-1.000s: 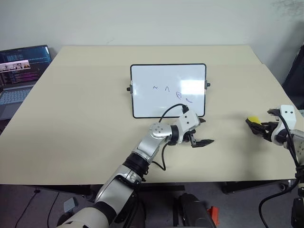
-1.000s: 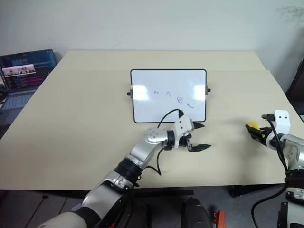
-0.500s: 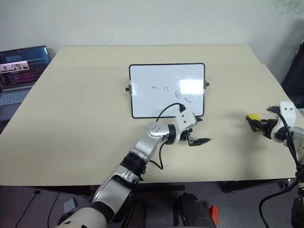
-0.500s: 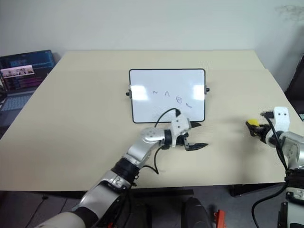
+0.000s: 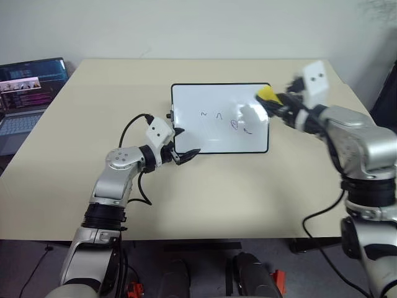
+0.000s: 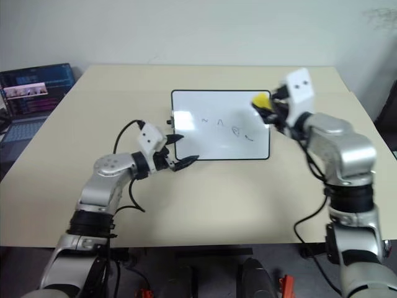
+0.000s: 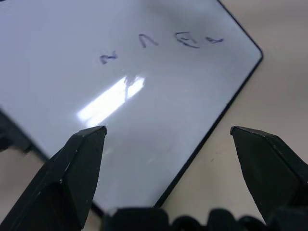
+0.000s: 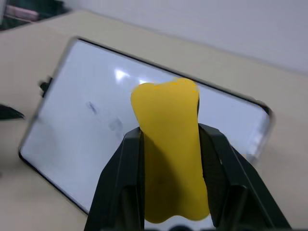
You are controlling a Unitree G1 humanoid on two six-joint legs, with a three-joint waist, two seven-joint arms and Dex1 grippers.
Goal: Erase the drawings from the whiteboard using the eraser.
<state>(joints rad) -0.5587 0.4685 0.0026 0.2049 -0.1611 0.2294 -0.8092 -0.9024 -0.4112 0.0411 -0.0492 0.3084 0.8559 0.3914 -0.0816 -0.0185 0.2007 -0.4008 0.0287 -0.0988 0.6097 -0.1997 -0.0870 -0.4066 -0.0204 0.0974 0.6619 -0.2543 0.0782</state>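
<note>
Beige rectangular tabletop (image 5: 93, 105) underneath, open dark laptop (image 5: 25, 93) at the far left edge. Small glossy white whiteboard (image 5: 211, 133) with thin black frame, mid-table; thin blue marker drawings (image 5: 224, 119) in a short row, all intact, so erasing not yet begun. Left gripper (image 5: 183, 144) spread wide and empty at the board's near left corner, apparently to steady it; a second ago open near the board's lower right corner. Right gripper (image 5: 273, 107) clamped on the small yellow oblong eraser (image 5: 266, 94), held in the air above the board's upper right corner; a second ago low over the table's right side, well apart from the board. Remaining: pressing down and wiping the row.
</note>
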